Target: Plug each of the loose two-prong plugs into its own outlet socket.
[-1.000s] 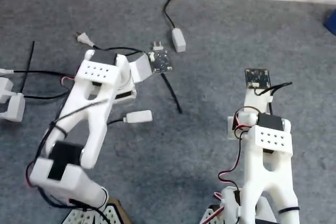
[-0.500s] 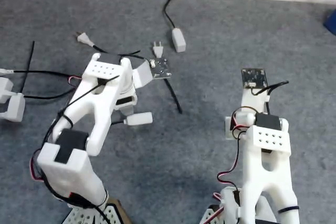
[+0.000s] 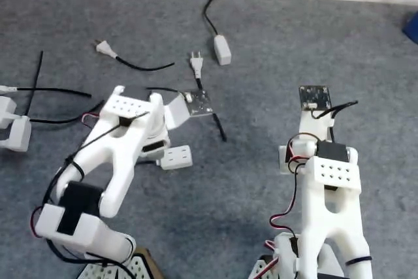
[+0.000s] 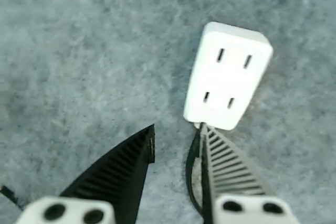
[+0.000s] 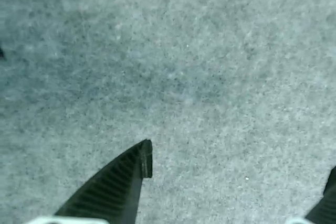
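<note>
Your left claw at the white outlet socket.
Jaws partly apart, one tip just beside the socket; your right claw gapes wide above the bench.

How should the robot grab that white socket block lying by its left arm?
Probably from straight above, pinching the two long sides of the white socket block. It lies flat, slots up, sides clear; its cord leaves the end nearest the left tool.
</note>
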Controlling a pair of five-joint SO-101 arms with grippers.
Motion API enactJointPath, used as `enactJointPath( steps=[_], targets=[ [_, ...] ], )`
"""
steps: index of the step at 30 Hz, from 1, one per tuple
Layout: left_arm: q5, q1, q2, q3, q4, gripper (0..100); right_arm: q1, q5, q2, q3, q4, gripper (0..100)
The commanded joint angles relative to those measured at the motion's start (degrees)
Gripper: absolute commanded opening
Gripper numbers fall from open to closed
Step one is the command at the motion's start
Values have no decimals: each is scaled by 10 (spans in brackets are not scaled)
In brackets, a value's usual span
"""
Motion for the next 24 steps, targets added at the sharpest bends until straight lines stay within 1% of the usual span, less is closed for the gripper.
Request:
enactJointPath(
  steps=[1,3,9,14,16,18,24],
  targets=[
    [10,25,-3,7,-19,148,-4,8,-6,-2,-12,475],
    [11,21,-11,-12,-18,148,-4,8,-6,-2,-12,475],
    [11,-6,-80,-63,50,148,-5,8,-5,-2,-12,475],
    [11,-17,-137,-67,83,148,-5,8,-5,-2,-12,475],
    [46,-35,-160,-67,79,146,-5,8,-5,-2,-12,475],
    [91,-59,-182,-67,51,144,-5,8,-5,-2,-12,475],
    [111,-122,-240,-55,37,143,-8,18,-5,-1,-7,475]
  ],
)
